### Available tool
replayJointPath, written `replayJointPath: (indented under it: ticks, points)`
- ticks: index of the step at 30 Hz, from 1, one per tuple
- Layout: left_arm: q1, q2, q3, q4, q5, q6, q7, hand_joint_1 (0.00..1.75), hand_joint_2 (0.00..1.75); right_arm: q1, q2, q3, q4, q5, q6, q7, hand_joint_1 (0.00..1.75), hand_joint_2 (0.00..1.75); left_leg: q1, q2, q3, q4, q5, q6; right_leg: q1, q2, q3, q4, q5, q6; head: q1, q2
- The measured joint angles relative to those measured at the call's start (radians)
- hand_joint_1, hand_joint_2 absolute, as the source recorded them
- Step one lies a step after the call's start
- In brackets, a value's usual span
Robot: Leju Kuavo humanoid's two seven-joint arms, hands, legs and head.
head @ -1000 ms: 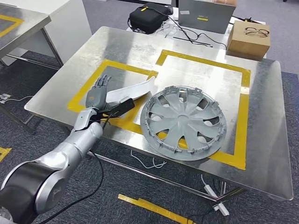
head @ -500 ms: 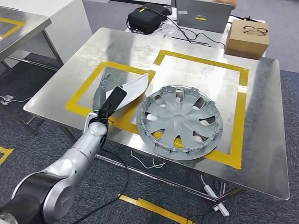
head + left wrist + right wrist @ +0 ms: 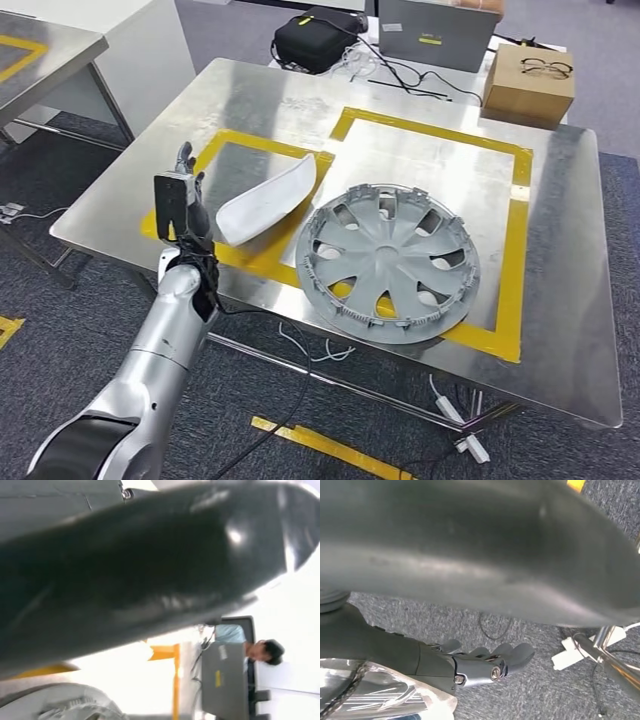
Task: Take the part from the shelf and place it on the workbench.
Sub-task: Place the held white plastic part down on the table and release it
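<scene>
The white part (image 3: 266, 200) lies on the tabletop (image 3: 249, 100) near its front left corner, beside the grey wheel cover (image 3: 388, 260), while the left hand (image 3: 189, 205) is raised just beside it, fingers apart, holding nothing; the right hand (image 3: 486, 662) hangs over the floor with fingers loosely extended

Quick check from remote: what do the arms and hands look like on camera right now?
The left arm is silver metal with a black section near the shoulder and a black cable trailing from the wrist. The left hand is dark grey, with a black box-shaped unit at the wrist. The right hand shows grey fingers on a dark cover.
</scene>
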Motion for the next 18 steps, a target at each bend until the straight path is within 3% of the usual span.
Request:
replayJointPath:
  ticks: [2, 5, 6, 7, 8, 10, 12, 16, 18]
  points:
    - [0.002, -0.005, -0.001, -0.020, 0.000, 0.000, 0.001, 0.00, 0.00, 0.000, 0.000, -0.004, 0.000, 0.000, -0.001, -0.001, 0.00, 0.00, 0.006, 0.001, 0.002, -0.008, 0.006, 0.009, 0.000, 0.000, -0.019, 0.036, -0.028, 0.008, 0.003, 0.000]
    - [0.010, -0.012, -0.004, -0.040, 0.001, 0.000, 0.003, 0.00, 0.00, 0.001, 0.000, -0.007, 0.001, 0.000, -0.001, -0.002, 0.00, 0.00, 0.008, 0.002, 0.000, -0.010, 0.009, 0.015, -0.005, -0.001, -0.102, 0.218, -0.120, 0.021, 0.007, 0.000]
    - [0.015, -0.013, -0.004, -0.042, 0.001, 0.000, 0.005, 0.00, 0.00, 0.002, 0.000, -0.008, 0.001, 0.000, -0.001, -0.002, 0.00, 0.00, 0.008, 0.002, 0.000, -0.009, 0.009, 0.015, -0.006, -0.001, -0.123, 0.266, -0.134, 0.024, 0.007, 0.000]
    - [0.020, -0.013, -0.004, -0.045, 0.001, 0.000, 0.006, 0.00, 0.00, 0.004, 0.000, -0.009, 0.002, 0.000, -0.001, -0.002, 0.00, 0.00, 0.008, 0.003, -0.001, -0.009, 0.009, 0.015, -0.006, -0.001, -0.128, 0.279, -0.130, 0.026, 0.007, 0.000]
    - [0.024, -0.013, -0.004, -0.048, 0.002, 0.000, 0.006, 0.00, 0.00, 0.005, 0.000, -0.010, 0.002, 0.000, -0.001, -0.002, 0.00, 0.00, 0.008, 0.002, -0.001, -0.008, 0.010, 0.014, -0.007, -0.002, -0.113, 0.253, -0.108, 0.026, 0.007, 0.000]
    - [0.026, -0.014, -0.006, -0.056, 0.011, 0.002, 0.006, 0.00, 0.00, 0.003, 0.000, -0.014, 0.002, 0.001, -0.001, -0.002, 0.00, 0.00, 0.007, 0.002, -0.001, -0.005, 0.009, 0.011, -0.007, -0.002, -0.041, 0.120, -0.046, 0.023, 0.007, 0.000]
    - [0.025, -0.014, -0.009, -0.065, 0.029, 0.010, 0.007, 0.00, 0.00, -0.001, 0.000, -0.017, 0.002, 0.002, -0.001, -0.002, 0.00, 0.00, 0.003, 0.001, -0.006, 0.000, 0.010, 0.002, -0.005, -0.001, 0.015, 0.016, -0.018, 0.016, 0.006, 0.000]
    - [0.030, -0.010, -0.023, -0.083, 0.042, 0.045, 0.008, 0.00, 0.00, 0.003, 0.000, -0.028, 0.003, 0.010, -0.001, -0.002, 0.00, 0.00, 0.003, 0.001, -0.015, 0.009, 0.006, -0.018, -0.006, -0.001, 0.023, -0.002, -0.012, -0.007, 0.004, 0.000]
    - [0.033, -0.003, -0.029, -0.091, 0.037, 0.069, 0.006, 0.00, 0.00, 0.004, 0.001, -0.033, 0.004, 0.015, -0.001, -0.001, 0.00, 0.00, 0.005, 0.001, -0.039, 0.075, -0.043, -0.027, -0.008, -0.002, 0.022, -0.006, -0.006, -0.020, 0.001, 0.000]
